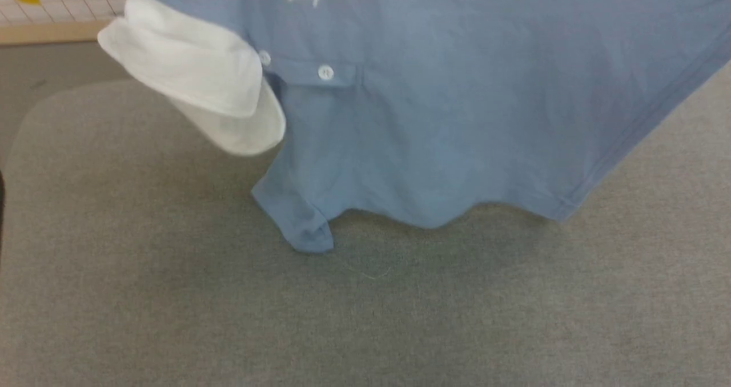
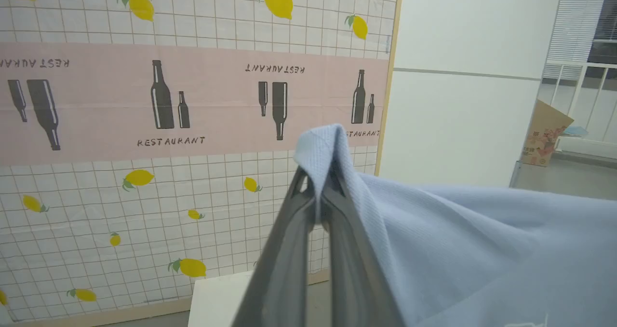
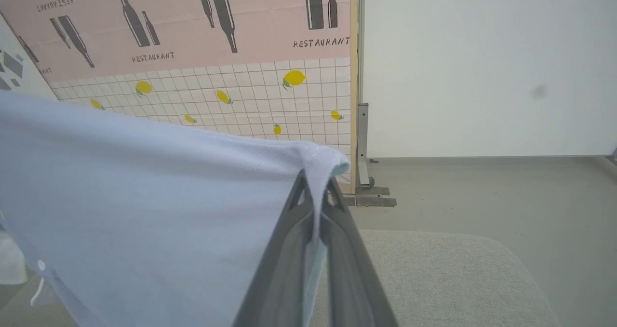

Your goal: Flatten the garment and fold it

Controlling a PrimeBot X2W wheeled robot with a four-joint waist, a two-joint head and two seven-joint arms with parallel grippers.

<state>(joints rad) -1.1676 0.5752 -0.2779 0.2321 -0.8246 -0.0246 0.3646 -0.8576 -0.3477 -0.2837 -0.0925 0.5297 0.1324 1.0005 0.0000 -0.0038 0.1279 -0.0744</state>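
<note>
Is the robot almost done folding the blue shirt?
Not nearly. Done: the shirt is picked up, with the left tool and the right tool each shut on an edge. In hand: it hangs spread over the grey table, white collar dangling. Left: lay it flat, smooth it, then make every fold.
</note>
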